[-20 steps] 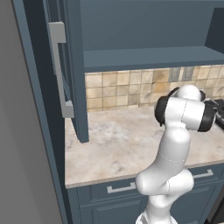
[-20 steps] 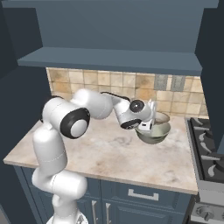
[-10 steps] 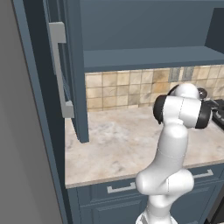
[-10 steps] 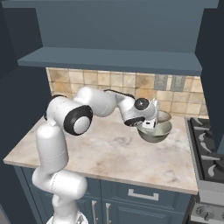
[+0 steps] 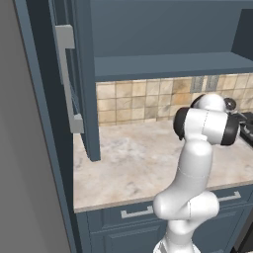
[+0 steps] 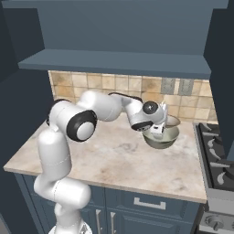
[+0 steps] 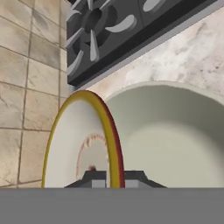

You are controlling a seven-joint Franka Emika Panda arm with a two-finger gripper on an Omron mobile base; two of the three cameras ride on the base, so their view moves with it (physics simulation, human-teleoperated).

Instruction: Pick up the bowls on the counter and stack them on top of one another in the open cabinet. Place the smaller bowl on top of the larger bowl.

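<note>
A: Tan-yellow rim, edge-on, runs straight up from between the fingers. Do you read that as a grip?

B: You can log it so. The gripper is pinched shut on the rim of the bowl, one fingertip on either face of the wall. Its cream inside, with a brownish mark low down, faces the left finger.

A: And the second bowl?

B: Just off the right finger, mouth open toward the hand, pale cream inside. Its rim sits right against the held one; you cannot tell from here whether they touch.

A: What lies past the fingertips?

B: Marbled counter beyond both bowls, then the dark stove with its burner grate at the far end. Tiles stand off to the left-finger side.

A: Is the held bowl off the stone?

B: You cannot tell. In the right base view the hand angles down onto a grey-olive bowl near the stove end of the counter, with the other rim peeking out just behind it.

A: The cabinet?

B: Its shelf is well above the fingers and back toward the arm side. The door stands swung open, far from the hand, grey bar handle facing out. Both bowls are down at counter level, neither on the shelf.
</note>
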